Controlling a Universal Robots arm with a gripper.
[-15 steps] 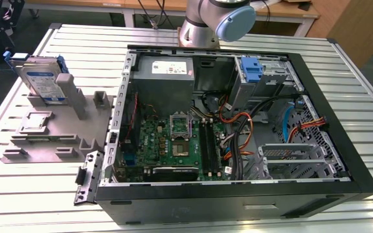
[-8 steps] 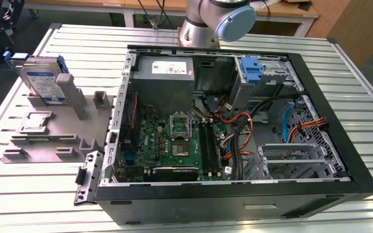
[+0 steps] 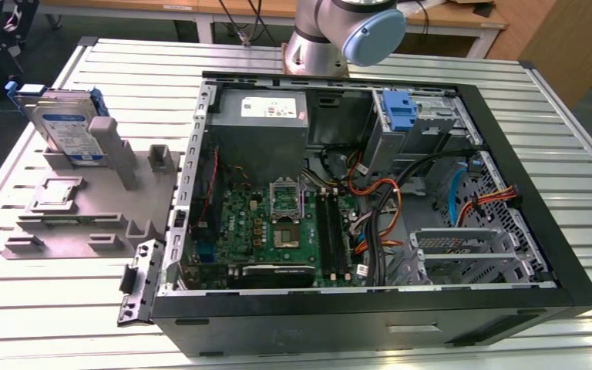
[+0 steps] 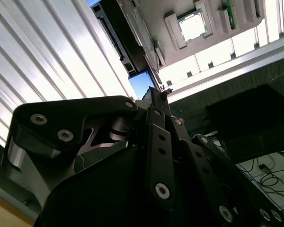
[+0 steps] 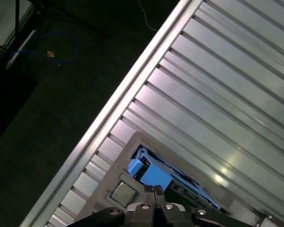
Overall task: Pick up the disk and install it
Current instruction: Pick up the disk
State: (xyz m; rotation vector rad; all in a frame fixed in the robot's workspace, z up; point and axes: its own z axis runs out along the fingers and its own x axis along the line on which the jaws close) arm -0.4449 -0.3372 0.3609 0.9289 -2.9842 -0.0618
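Currently I see the disk (image 3: 70, 127) parked upright in the grey fixture (image 3: 80, 223) beside the open computer case (image 3: 358, 308), top edge free for grabbing, while my gripper (image 5: 154, 190) hangs over its blue frame, fingertips pressed together, empty.

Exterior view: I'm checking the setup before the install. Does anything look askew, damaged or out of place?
Nothing stands out. The disk stands on edge in its slot on the grey fixture, beside the open computer case on the slatted table. Cables inside the case lie loose, yet nothing looks broken or spilled.
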